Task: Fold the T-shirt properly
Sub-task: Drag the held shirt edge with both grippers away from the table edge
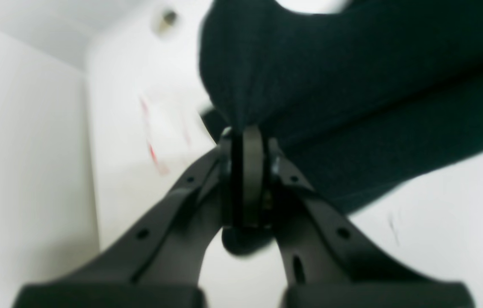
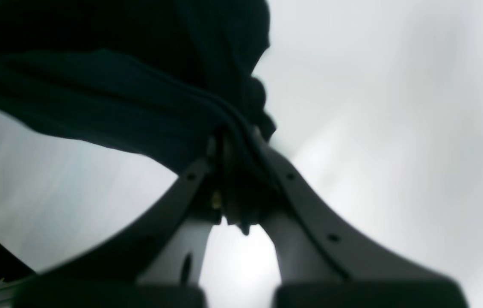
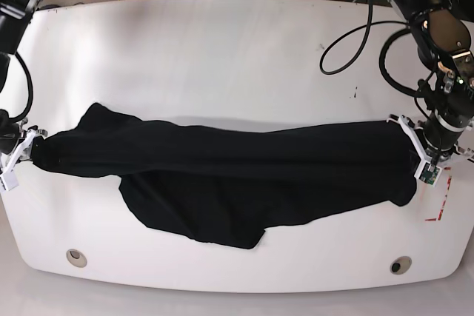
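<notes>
The T-shirt lay stretched across the near half of the white surface, pulled into a long dark band from left to right, with slack cloth sagging toward the near edge. It appeared soft, light and limp, likely to droop and bunch wherever unsupported; no print was visible. The left tool was clenched on a gathered fold at the right end, the right tool clenched on bunched fabric at the left end. Edge or hem grips seemed best.
</notes>
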You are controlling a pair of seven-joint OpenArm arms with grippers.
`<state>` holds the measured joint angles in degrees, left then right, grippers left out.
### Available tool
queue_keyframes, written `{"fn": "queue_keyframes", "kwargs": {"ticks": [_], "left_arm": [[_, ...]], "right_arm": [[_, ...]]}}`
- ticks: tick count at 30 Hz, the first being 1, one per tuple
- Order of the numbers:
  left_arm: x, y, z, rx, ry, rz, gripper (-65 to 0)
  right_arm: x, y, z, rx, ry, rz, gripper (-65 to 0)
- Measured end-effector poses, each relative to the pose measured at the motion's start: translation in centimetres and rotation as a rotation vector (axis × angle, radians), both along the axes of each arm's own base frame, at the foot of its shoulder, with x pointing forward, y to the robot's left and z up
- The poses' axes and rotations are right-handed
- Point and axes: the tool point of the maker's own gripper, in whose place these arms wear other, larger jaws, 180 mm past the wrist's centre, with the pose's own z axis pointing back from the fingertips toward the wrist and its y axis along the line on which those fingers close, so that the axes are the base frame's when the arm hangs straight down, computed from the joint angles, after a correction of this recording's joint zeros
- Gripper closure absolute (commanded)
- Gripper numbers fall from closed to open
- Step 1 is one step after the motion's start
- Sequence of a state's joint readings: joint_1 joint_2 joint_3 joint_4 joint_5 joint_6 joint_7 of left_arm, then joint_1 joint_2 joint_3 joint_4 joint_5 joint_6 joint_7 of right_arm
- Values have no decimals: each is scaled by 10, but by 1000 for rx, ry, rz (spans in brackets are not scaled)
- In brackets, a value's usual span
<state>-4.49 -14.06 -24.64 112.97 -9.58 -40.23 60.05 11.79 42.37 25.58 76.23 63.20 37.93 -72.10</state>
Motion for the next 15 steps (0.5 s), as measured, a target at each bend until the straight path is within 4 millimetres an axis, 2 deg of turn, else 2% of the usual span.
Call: {"fn": "queue_keyframes", "kwargs": {"ticks": [5,9,11,13,15], "left_arm": [[-30,8,-34,-15,89,40,0],[-61,26,-61,-18,195,115,0],[-66,24,-65,-26,195,103,0],[-77,23,-72,-28,214,96,0],[-96,30,-84,-22,264,125,0]], "right_arm": [[-29,19,-37,41,70,12,0],[-57,15,-58,65,118,-32,0],[-69,20,-71,52,163,-27,0],[-72,32,-74,78,150,-15,0],[-76,36,-74,101,140,-12,0]]}}
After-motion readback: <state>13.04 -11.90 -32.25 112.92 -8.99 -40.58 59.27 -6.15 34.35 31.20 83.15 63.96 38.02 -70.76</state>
